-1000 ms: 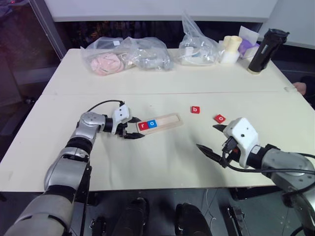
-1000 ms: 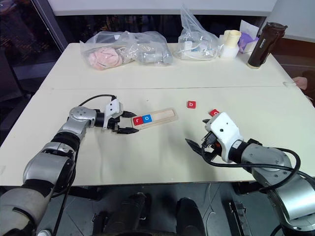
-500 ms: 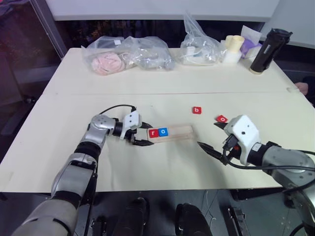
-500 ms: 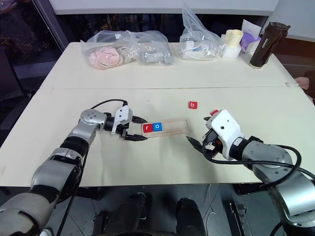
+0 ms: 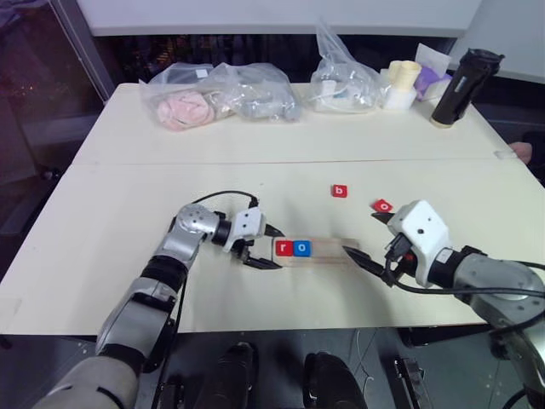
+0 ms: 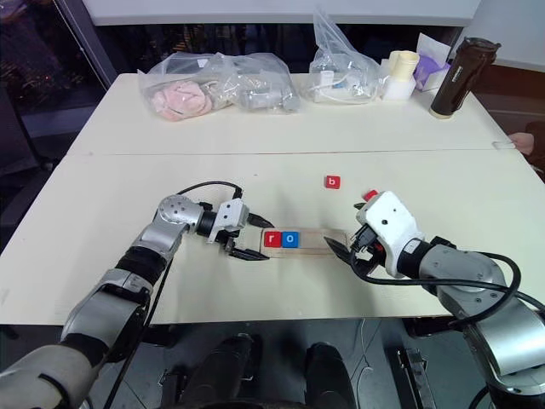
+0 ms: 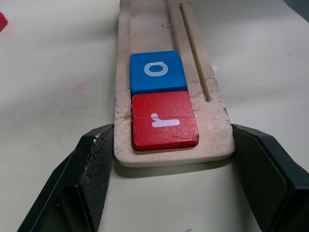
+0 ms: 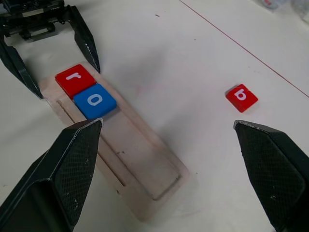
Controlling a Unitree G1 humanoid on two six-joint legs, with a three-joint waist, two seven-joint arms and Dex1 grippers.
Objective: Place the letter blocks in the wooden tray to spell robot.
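While the left hand (image 7: 166,159) clamps the near end of the wooden tray (image 5: 328,250) on the worktop (image 5: 128,213), red r (image 7: 163,120) and blue o (image 7: 157,71) sit inside. Fingers apart, the right hand (image 5: 368,239) hovers at its far end, with b (image 5: 340,191) beyond.

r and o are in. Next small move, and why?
Probably send the right gripper to the red b block. Its fingers are open and empty. The wooden tray holds the r block and the blue o block, so b comes next. The left gripper is clamped on the tray's end.
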